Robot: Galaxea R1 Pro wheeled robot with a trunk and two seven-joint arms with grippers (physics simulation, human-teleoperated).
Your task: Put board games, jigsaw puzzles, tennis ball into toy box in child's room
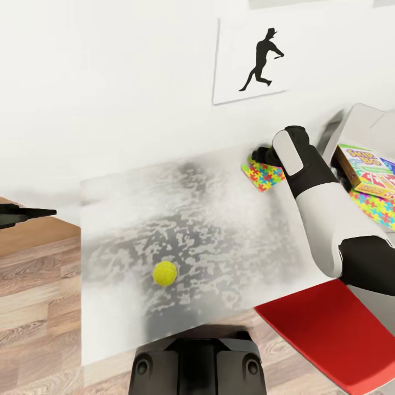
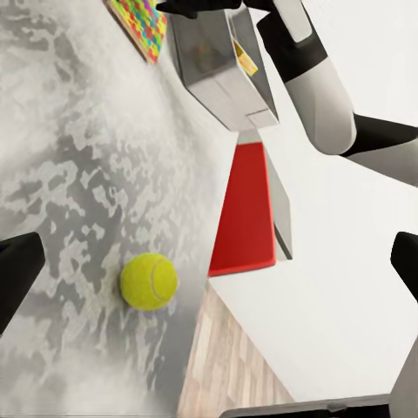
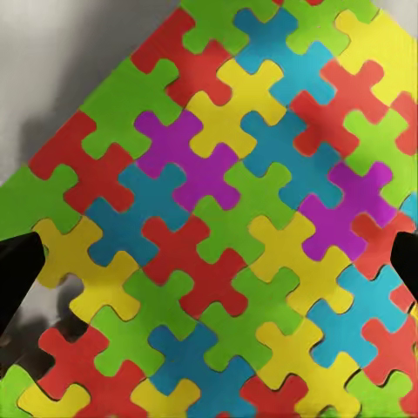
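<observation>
A tennis ball (image 1: 164, 272) (image 2: 149, 280) rests on the table (image 1: 219, 219) near its front edge. A jigsaw puzzle (image 1: 262, 175) (image 2: 139, 26) (image 3: 218, 218) lies flat by the wall. My right gripper (image 1: 261, 156) (image 3: 209, 261) hovers close over it, open, with a fingertip (image 3: 17, 274) at each side. The toy box (image 1: 356, 120) (image 2: 222, 78) stands at the right, holding a SKIP BO board game (image 1: 368, 170) and another puzzle (image 1: 381, 211). My left gripper (image 1: 27, 214) (image 2: 213, 266) is open, off the table's left end and well away from the ball.
A red chair seat (image 1: 329, 334) (image 2: 246, 209) sits at the table's front right corner. A baseball-player print (image 1: 255, 60) hangs on the white wall behind the table. Wood-plank floor (image 1: 38, 285) lies to the left. My base (image 1: 197, 365) is at the table's front edge.
</observation>
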